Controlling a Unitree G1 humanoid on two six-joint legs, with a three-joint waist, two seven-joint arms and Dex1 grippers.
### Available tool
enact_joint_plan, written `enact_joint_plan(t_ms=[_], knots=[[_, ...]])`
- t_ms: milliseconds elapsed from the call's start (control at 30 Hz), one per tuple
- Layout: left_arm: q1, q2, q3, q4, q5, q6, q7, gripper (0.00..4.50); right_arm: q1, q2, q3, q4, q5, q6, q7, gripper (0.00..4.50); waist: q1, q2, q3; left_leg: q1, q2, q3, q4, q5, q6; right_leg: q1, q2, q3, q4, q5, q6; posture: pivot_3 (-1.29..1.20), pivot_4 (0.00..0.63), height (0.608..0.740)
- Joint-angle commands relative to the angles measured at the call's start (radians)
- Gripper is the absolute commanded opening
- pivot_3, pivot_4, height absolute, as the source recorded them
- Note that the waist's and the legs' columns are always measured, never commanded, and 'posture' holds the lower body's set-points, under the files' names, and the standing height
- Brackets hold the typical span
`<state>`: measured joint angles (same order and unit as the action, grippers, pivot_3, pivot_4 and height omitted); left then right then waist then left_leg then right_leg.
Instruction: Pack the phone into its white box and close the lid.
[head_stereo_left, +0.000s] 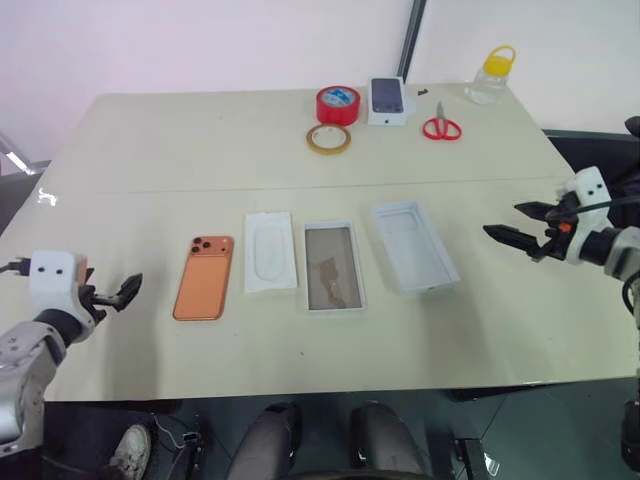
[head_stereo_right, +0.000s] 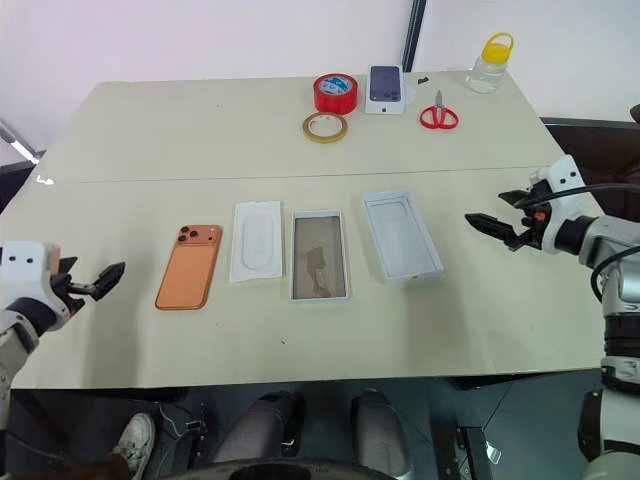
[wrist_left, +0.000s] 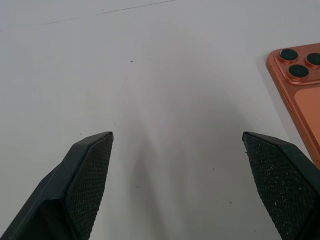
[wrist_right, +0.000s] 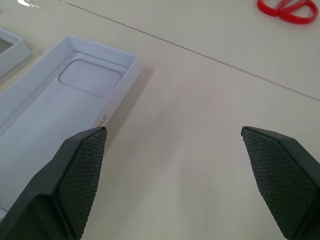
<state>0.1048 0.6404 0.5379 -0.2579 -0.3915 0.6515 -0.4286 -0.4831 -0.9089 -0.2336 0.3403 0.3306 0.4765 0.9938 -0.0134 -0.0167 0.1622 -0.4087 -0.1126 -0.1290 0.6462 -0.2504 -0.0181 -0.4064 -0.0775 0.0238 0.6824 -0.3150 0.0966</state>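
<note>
beige table (head_stereo_left: 150, 150) carries a row near its front edge: phone (head_stereo_left: 204, 277) face down, a white insert (head_stereo_left: 270, 251), the white box (head_stereo_left: 334, 266), then the lid (head_stereo_left: 413, 244) lying open side up; left gripper (head_stereo_left: 113, 296) hovers just left of the phone, fingers spread wide, empty; right gripper (head_stereo_left: 522, 224) hangs right of the lid, well apart, fingers likewise spread, holding nothing.

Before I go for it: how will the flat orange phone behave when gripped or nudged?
The flat orange smartphone lies flush on the table, so little edge is likely exposed. Its smooth back will probably slide, not tip, if pushed. It looks rigid.
</note>
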Motion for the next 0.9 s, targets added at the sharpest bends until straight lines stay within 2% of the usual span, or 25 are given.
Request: enact_joint_plan(t_ms=[33,300,533,633,733,900], knots=[[-0.002,-0.001,0.033,-0.029,-0.003,-0.016,0.012,4.35,-0.035,-0.006,-0.001,0.002,-0.001,-0.022,0.003,4.5,0.001,0.0,0.0,0.0,0.0,0.0,0.0,0.0,0.0,0.0,0.0,0.0,0.0,0.0,0.0,0.0,0.15,0.74],[-0.049,-0.028,-0.019,-0.094,-0.043,0.03,0.033,4.35,-0.054,0.019,0.049,-0.068,0.001,-0.027,0.012,4.5,0.002,0.0,0.0,0.0,0.0,0.0,0.0,0.0,0.0,0.0,0.0,0.0,0.0,0.0,0.0,0.0,0.15,0.74],[-0.211,-0.154,-0.238,-0.224,-0.103,0.192,0.108,4.35,-0.039,0.102,0.125,-0.23,-0.003,-0.011,-0.019,4.5,0.002,0.0,0.0,0.0,0.0,0.0,0.001,0.0,-0.001,0.001,0.0,0.0,0.0,0.0,0.0,0.0,0.15,0.74],[-0.278,-0.208,-0.289,-0.252,-0.164,0.266,0.113,4.44,-0.017,0.149,0.147,-0.35,0.02,0.033,-0.052,4.5,0.0,0.0,0.0,0.0,0.0,0.0,0.001,0.0,-0.001,0.0,0.0,0.0,0.0,0.0,0.0,0.0,0.15,0.74],[-0.334,-0.241,-0.339,-0.232,-0.168,0.331,0.147,4.44,0.023,0.196,0.174,-0.467,0.035,0.077,-0.087,4.5,-0.003,0.0,0.0,0.0,0.0,0.0,0.001,0.001,-0.001,0.0,0.001,0.0,0.0,0.0,0.0,0.0,0.15,0.74],[-0.454,-0.317,-0.311,-0.169,-0.202,0.509,0.254,4.44,0.084,0.218,0.187,-0.62,0.065,0.143,-0.129,4.5,0.004,-0.001,0.0,0.0,0.0,-0.001,0.002,0.001,-0.001,0.0,0.001,-0.001,0.001,0.0,0.0,0.0,0.15,0.74]])
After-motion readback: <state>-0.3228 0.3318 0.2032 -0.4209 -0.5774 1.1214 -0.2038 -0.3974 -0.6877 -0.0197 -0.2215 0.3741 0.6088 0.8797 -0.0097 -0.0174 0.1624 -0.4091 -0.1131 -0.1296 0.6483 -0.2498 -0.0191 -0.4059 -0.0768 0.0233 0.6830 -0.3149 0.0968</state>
